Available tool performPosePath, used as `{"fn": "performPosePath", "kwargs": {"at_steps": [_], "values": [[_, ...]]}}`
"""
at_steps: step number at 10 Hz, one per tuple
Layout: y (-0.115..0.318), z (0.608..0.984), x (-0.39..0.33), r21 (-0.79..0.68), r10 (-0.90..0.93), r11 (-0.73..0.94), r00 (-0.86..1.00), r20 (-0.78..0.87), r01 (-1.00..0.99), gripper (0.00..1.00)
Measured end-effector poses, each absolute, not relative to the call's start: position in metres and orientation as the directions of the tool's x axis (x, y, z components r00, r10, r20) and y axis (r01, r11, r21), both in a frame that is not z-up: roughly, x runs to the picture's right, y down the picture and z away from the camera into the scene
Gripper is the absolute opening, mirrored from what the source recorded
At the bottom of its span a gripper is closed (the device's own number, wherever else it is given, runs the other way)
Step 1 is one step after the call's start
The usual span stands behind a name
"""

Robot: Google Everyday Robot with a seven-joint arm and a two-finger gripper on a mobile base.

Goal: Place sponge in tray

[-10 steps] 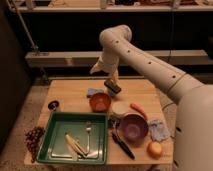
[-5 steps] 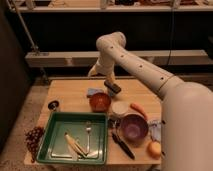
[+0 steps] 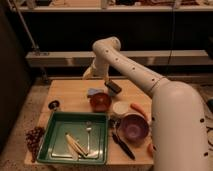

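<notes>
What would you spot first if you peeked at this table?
The huge white robot arm catches the eye first, arching in from the right. Its gripper hangs open over the back of the wooden table, just behind the pale blue sponge. Next is the big green tray at the front left with a fork in it, and the purple bowl to its right.

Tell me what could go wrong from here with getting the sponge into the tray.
The small pale blue sponge lies close between the orange bowl and the black rectangular block. The open gripper, hovering just beyond it, might bump or grab one of them instead. The large green rectangular plastic tray already holds a fork and a banana, so the sponge may land on them.
</notes>
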State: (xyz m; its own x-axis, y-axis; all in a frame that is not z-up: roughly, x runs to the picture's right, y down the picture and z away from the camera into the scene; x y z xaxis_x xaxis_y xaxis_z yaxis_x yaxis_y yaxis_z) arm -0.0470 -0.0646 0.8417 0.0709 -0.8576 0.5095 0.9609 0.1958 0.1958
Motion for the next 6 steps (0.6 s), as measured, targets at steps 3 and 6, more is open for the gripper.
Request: {"fn": "performPosePath", "kwargs": {"at_steps": [3,6], "values": [[-0.0649,0.8417,-0.0477,0.196,-0.858,0.194,0.07,0.508,0.961,0.8],[-0.0656,0.8504,-0.0507,0.21,-0.835,0.225,0.078,0.544,0.951,0.8]]}}
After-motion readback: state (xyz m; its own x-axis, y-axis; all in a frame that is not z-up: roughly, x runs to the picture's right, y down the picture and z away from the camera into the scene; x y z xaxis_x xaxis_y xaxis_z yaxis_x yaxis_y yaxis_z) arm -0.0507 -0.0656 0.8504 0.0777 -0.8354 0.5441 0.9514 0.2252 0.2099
